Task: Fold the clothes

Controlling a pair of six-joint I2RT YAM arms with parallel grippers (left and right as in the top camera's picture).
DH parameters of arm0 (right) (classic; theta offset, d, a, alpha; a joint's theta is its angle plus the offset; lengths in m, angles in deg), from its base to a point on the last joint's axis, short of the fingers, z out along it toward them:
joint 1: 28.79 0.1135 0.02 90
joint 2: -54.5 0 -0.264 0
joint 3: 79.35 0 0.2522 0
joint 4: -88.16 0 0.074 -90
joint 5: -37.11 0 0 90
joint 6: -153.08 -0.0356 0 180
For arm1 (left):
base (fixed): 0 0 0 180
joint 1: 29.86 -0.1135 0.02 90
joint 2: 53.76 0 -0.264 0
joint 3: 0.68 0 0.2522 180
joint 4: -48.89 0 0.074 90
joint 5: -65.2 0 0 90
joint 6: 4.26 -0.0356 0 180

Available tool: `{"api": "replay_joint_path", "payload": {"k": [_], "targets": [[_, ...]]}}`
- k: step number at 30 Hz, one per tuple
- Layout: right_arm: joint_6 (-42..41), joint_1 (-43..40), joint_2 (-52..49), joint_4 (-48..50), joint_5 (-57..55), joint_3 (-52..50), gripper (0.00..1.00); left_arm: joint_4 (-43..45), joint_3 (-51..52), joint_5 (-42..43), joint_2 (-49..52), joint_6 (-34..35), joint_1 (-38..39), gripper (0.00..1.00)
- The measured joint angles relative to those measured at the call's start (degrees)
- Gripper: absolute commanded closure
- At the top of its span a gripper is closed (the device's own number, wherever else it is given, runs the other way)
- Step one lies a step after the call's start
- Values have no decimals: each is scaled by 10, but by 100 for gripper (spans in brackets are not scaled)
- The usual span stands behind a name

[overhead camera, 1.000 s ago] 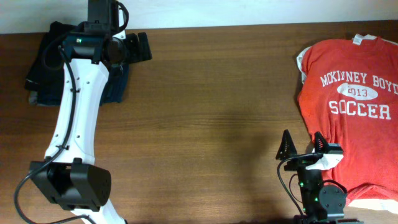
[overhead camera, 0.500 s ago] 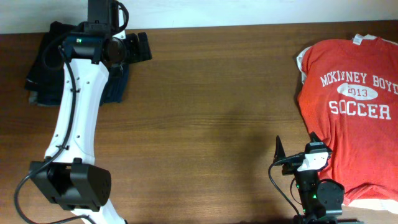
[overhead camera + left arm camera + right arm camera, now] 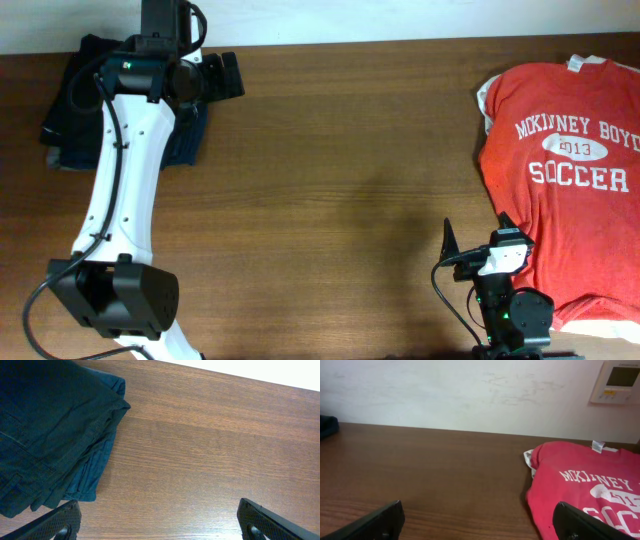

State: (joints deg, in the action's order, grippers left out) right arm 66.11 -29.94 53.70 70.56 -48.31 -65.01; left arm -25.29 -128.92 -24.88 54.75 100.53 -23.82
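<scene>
**A:** From overhead, where do the clothes lie?

**B:** The red T-shirt (image 3: 570,215) is spread flat at the right end of the bench (image 3: 340,170), with its white soccer print facing up. A white cloth (image 3: 484,98) peeps out from under its edge. A dark navy pile (image 3: 62,118) sits folded at the far left corner, partly under the left arm (image 3: 120,190).

**A:** And the hands?

**B:** The left hand (image 3: 228,76) hangs just right of that pile, over bare wood. The right hand (image 3: 476,236) is at the near edge, just beside the shirt's lower left side. I cannot tell whether it touches the cloth.

**A:** What does the left wrist view show?

**B:** Its fingers (image 3: 57,520) show in the two bottom corners, spread wide, with only bench between them and nothing held. The navy pile fills the upper left, with stitched seams and layered folded edges. A lighter blue layer shows at its lower edge.

**A:** And the right wrist view?

**B:** It is the same there: the fingertips are in the bottom corners, fully apart and empty. The red T-shirt lies to the right, its neck tag towards the wall (image 3: 445,390), and the white cloth shows at its shoulder. A sliver of dark fabric shows at the far left. A small control panel (image 3: 619,381) hangs on the wall at upper right.
</scene>
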Motion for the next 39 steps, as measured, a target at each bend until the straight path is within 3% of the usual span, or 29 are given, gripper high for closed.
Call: {"api": "replay_joint_path", "payload": {"k": [7,9,11,14,19,22,24,29,30,31,33,35,39], "targets": [[0,0,0,0,0,0,2,-2,4,0,-51,0,0,1],[0,0,0,0,0,0,2,-2,4,0,-125,0,0,1],[0,0,0,0,0,0,2,0,1,0,-288,0,0,1],[0,0,1,0,0,0,2,-26,-2,-6,-451,0,0,1],[0,0,1,0,0,0,2,-185,-2,-8,-629,0,0,1],[0,0,2,0,0,0,2,-206,109,-8,-693,0,0,1],[0,0,2,0,0,0,2,-159,244,-8,-748,0,0,1],[0,0,2,0,0,0,2,161,681,-19,-901,0,0,1],[0,0,2,0,0,0,2,162,705,-19,-903,0,0,1],[0,0,2,0,0,0,2,292,795,-26,-936,0,0,1],[0,0,2,1,0,0,2,393,914,-30,-977,0,-7,1],[0,0,2,0,0,0,2,489,1011,-32,-1018,0,-23,1],[1,0,1,0,0,0,2,535,1079,-36,-1068,0,-29,1]]}}
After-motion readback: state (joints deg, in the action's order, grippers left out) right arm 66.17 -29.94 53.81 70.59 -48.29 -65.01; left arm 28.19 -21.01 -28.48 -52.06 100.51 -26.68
